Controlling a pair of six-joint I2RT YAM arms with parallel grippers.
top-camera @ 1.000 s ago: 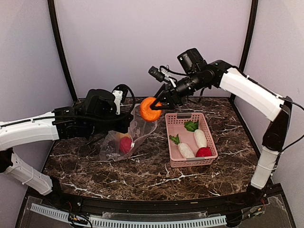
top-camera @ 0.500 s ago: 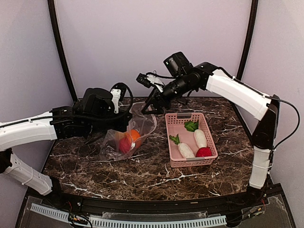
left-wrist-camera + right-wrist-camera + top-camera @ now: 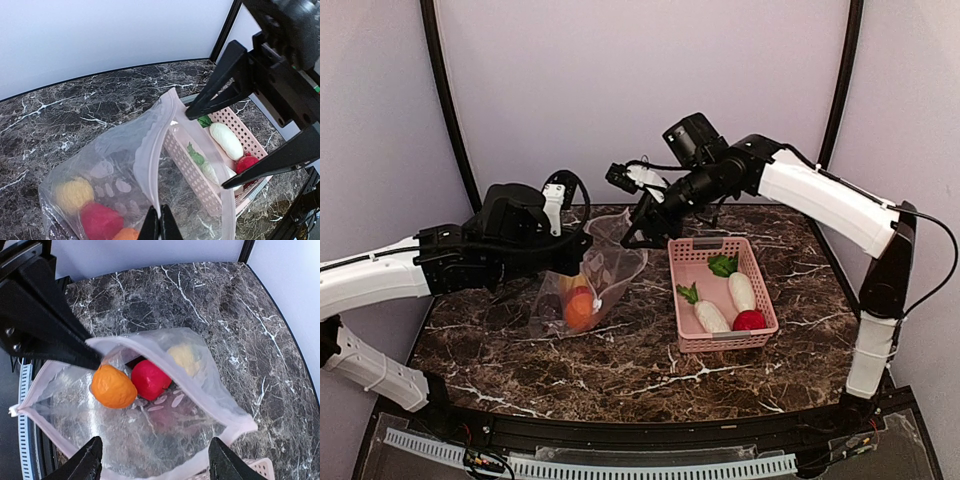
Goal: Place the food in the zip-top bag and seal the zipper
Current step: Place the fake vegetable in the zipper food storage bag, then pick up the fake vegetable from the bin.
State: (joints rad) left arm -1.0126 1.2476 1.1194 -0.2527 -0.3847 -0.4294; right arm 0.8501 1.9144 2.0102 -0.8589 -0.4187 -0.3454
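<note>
Zip-top bag held open for filling
Left hand pinches its rim so the mouth gapes; right hand hovers above, fingers spread, empty.

The left arm reaches in low from the left, its forearm lying nearly level toward the middle. The left claw is pinched together on the rim of the zip-top bag. The right arm arches high from the right and stretches leftward. The right claw tilts down, fingers spread wide, holding nothing.
</note>
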